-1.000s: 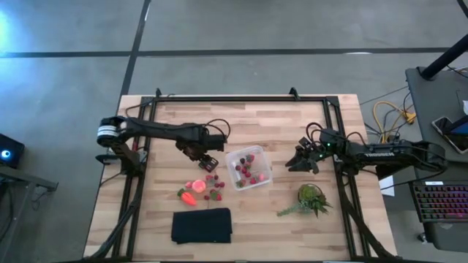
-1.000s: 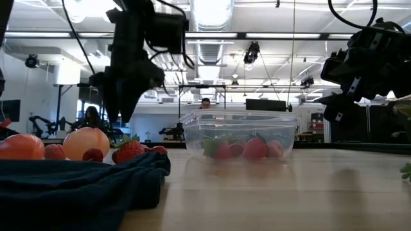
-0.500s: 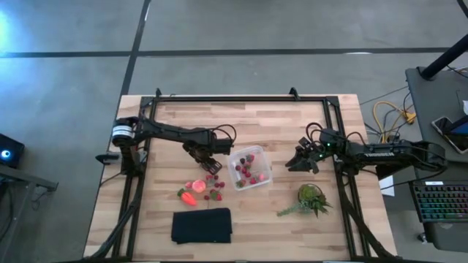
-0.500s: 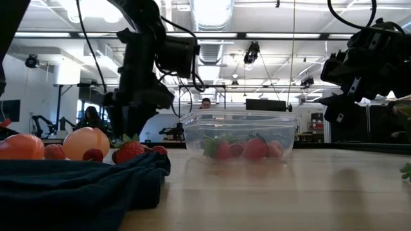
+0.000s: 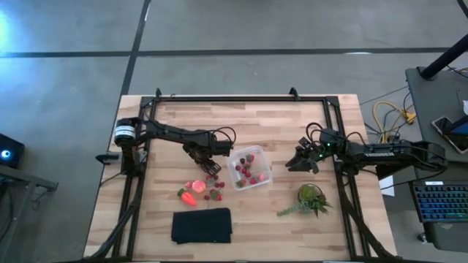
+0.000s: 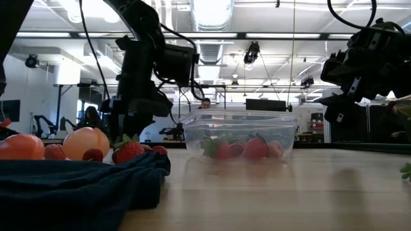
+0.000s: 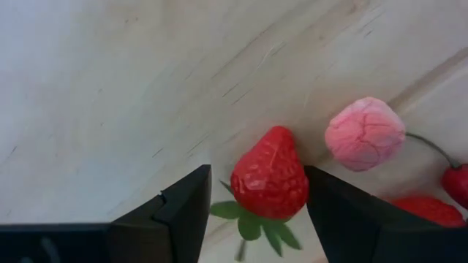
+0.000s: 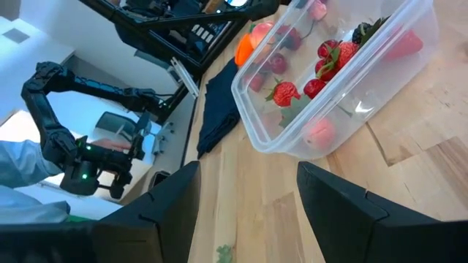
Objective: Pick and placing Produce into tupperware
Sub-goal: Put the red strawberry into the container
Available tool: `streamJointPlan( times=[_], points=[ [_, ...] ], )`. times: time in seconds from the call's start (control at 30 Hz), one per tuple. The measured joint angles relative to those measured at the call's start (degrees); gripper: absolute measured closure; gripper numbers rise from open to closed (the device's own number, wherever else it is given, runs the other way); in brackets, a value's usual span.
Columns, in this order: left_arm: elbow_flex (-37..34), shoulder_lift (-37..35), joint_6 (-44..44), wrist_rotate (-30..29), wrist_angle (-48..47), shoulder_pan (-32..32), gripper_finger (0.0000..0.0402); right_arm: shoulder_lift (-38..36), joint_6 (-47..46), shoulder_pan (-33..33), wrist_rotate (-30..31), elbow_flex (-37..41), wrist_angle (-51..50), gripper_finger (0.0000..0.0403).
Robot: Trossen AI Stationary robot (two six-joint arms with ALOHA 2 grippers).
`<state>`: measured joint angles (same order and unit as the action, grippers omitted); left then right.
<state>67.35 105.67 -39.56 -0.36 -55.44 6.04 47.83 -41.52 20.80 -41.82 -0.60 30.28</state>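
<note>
Loose produce lies on the wooden table left of the tupperware (image 5: 248, 169): small strawberries (image 5: 213, 191), an orange-red piece (image 5: 189, 197) and a pinkish round one (image 5: 198, 185). The clear tupperware holds several strawberries (image 8: 285, 93). My left gripper (image 5: 212, 166) points down over the far edge of the pile, open. Its fingers stand on either side of one strawberry (image 7: 270, 175) that lies on the table, beside a pink berry (image 7: 364, 134). My right gripper (image 5: 301, 162) waits open to the right of the tupperware, nothing between its fingers. My left gripper comes from above, one finger on each side of the strawberry's body (image 7: 292, 183). One finger (image 7: 183, 212) stands clear of it. Whether the other finger (image 7: 344, 212) touches it I cannot tell. The strawberry lies flat on the table.
A dark folded cloth (image 5: 202, 226) lies near the front edge. A green leafy plant (image 5: 311, 199) lies on the right, near my right arm. Black frame rails (image 5: 241, 99) run along the table's far, left and right sides.
My left gripper has come down toward the table and shifted a little toward the tupperware and the near edge, ending low over the produce pile. The produce and the tupperware have stayed where they were.
</note>
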Motion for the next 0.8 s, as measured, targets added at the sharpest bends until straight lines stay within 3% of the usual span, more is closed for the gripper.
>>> streamJointPlan(
  times=[0.37, 0.53, 0.8],
  points=[
    [0.4, -0.1, 0.1, 0.0, 0.3, 0.0, 0.0292, 0.0, 0.0, 0.0, 0.0, 0.0, 0.0, 0.0184],
    [2.2, -1.2, 1.0, 0.1, -1.6, 0.0, 0.0279, 0.0, 0.0, 0.0, 0.0, 0.0, 0.0, 0.0184],
    [13.7, -4.8, 3.1, -2.3, -1.9, -0.5, 0.0271, 0.0, 0.0, 0.0, 0.1, 0.0, 0.0, 0.0184]
  ],
)
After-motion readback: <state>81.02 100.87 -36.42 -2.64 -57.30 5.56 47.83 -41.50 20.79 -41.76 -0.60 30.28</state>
